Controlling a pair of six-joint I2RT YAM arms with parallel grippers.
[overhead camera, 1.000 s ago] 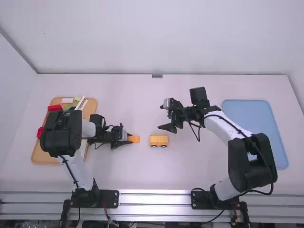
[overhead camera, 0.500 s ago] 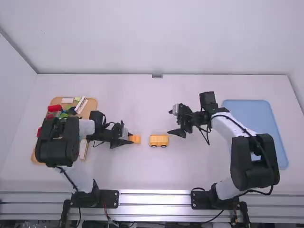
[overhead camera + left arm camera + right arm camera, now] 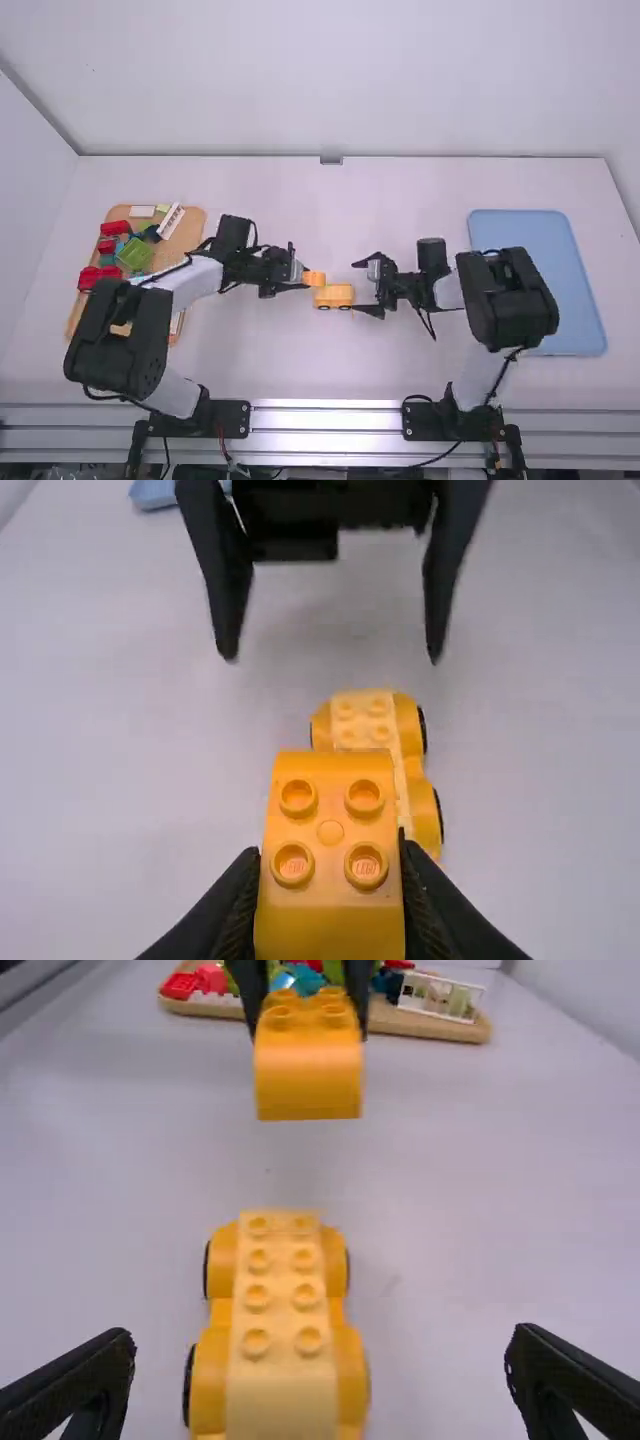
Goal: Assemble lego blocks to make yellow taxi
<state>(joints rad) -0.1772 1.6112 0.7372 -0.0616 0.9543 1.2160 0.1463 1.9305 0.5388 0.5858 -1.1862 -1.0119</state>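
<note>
In the high view my left gripper (image 3: 303,280) is shut on an orange-yellow block (image 3: 314,279), held over the left end of the yellow car (image 3: 335,296). My right gripper (image 3: 366,287) is open just right of the car. The left wrist view has the studded block (image 3: 330,855) between the tips of my left gripper (image 3: 330,900), partly covering the car (image 3: 412,775). In the right wrist view, the held block (image 3: 308,1065) hangs beyond and above the wheeled car (image 3: 283,1300), which has studs on top; my right gripper (image 3: 318,1370) stands wide around its near end.
A wooden tray (image 3: 188,235) at the left holds red, green, blue and white pieces. A blue tray (image 3: 540,240) lies at the right, partly beneath the right arm. Table surface (image 3: 330,210) stretches behind the grippers.
The left gripper has carried its block rightward to the car. The right gripper, open throughout, first drew back right, then came down toward the car's right end. The car has stayed put.
</note>
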